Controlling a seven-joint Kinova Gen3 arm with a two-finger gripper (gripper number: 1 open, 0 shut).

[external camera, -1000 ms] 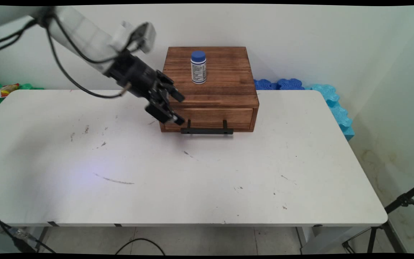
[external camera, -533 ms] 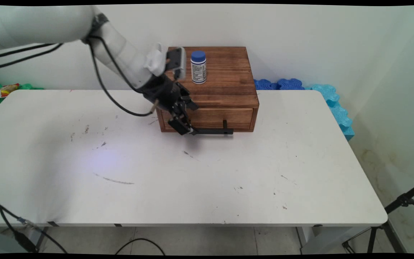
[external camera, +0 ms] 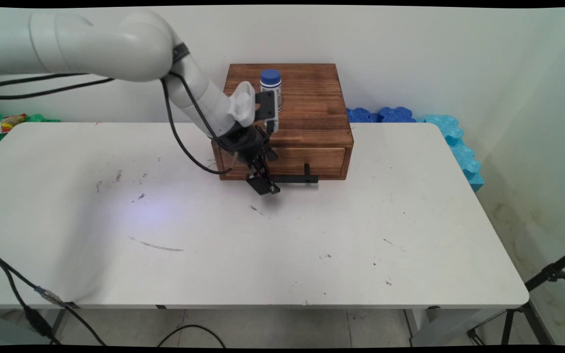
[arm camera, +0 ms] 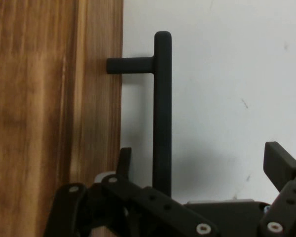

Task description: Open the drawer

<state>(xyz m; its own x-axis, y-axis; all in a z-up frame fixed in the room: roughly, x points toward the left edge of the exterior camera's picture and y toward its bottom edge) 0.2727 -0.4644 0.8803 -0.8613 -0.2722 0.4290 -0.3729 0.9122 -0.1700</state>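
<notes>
A brown wooden box [external camera: 307,117] stands at the table's far middle, its single drawer [external camera: 317,159] facing me with a black bar handle [external camera: 295,179]. My gripper [external camera: 264,185] hangs low at the left end of that handle. In the hand view the handle [arm camera: 162,108] runs up between the fingers of the open gripper [arm camera: 200,158], one finger [arm camera: 124,157] on the drawer side, the other [arm camera: 281,165] out over the white table [arm camera: 227,74]. The box's top fills most of the left. On the box top stands a white bottle with a blue cap [external camera: 270,81], partly hidden by my wrist.
Blue foam mats [external camera: 439,125] lie behind the table's far right corner and green ones with a snack bag [external camera: 3,122] at the far left. A black tripod [external camera: 547,274] stands off the right edge. The arm's cables [external camera: 184,147] hang left of the box.
The arm swung right and down. The gripper went from the box's left front corner to the handle's left end, close above the table.
</notes>
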